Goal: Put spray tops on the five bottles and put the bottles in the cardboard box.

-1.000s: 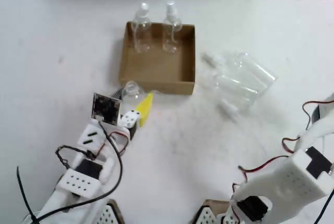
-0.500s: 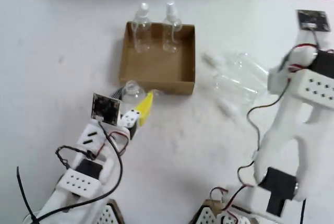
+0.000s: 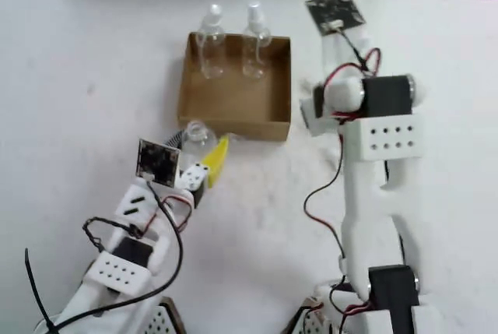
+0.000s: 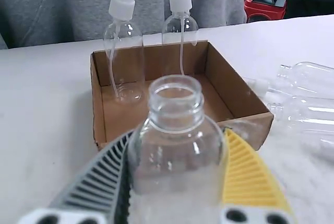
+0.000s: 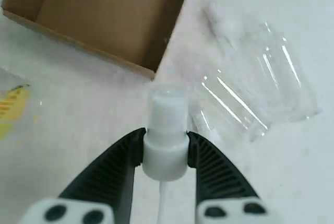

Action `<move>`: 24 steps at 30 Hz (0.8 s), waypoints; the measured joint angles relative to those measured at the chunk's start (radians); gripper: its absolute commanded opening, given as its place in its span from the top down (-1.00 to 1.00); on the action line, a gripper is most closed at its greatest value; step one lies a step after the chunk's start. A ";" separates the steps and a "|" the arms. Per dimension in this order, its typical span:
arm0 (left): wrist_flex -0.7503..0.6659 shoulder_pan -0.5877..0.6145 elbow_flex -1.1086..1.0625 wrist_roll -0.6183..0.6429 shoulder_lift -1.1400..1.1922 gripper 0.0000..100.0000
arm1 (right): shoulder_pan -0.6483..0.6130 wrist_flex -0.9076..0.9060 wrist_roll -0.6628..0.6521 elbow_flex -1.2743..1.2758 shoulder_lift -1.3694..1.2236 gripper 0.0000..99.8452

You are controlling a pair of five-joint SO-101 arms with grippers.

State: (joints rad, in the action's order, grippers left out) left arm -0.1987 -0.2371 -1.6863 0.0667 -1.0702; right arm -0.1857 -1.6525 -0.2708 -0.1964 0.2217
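Workspace with both arms at the white table [image 3: 78, 77], seen from the high view and both wrist views. You find the cardboard box [image 3: 233, 125] near the middle of the table. Two capped bottles stand upright inside it against its far wall, one [image 3: 209, 47] just beside the other [image 3: 254, 44], each fitted with a white sprayer.

Your left gripper [image 4: 177, 145] is clamped on an uncapped bottle [image 4: 175, 96]. The grey finger [image 4: 99, 182] and the yellow finger [image 4: 250, 177] press its body from opposite sides, and its open neck points up. In the high view you see this bottle held upright just outside the box's near wall. Whether it touches the cardboard cannot be told.

Your right gripper [image 5: 166, 143] grasps a loose spray top [image 5: 167, 125]. Two black fingers [image 5: 120, 166] close on its white collar, and the thin dip tube runs back from the collar toward the wrist. In the high view the right arm [image 3: 373, 155] stretches across the table beside the box, on the side away from the left arm.

Beyond the held spray top, clear lying bottles [image 5: 261, 83] rest on their sides on the table, near a corner of the box. Your left wrist view shows at least two of them, side by side and uncapped.
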 measured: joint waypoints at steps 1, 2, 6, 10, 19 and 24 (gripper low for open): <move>0.000 0.000 0.000 0.000 0.000 0.89 | -0.025 0.023 0.000 0.000 0.000 0.97; 0.000 0.000 0.000 0.000 0.000 0.89 | -0.046 0.048 0.000 0.000 0.000 0.97; 0.000 0.000 0.000 0.000 0.000 0.89 | -0.103 0.144 0.109 0.000 0.000 0.97; 0.002 0.000 0.000 0.000 0.000 0.89 | -0.127 0.242 0.302 0.000 0.000 0.97; 0.002 0.000 0.000 0.000 0.000 0.89 | -0.140 0.485 0.568 0.000 0.000 0.97; 0.002 0.000 0.000 0.000 0.000 0.89 | -0.183 0.612 0.595 0.002 0.000 0.97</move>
State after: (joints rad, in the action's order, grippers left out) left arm -0.1972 -0.2371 -1.6863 0.0667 -1.0702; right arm -0.3682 -1.0403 0.3245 -0.1949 0.2217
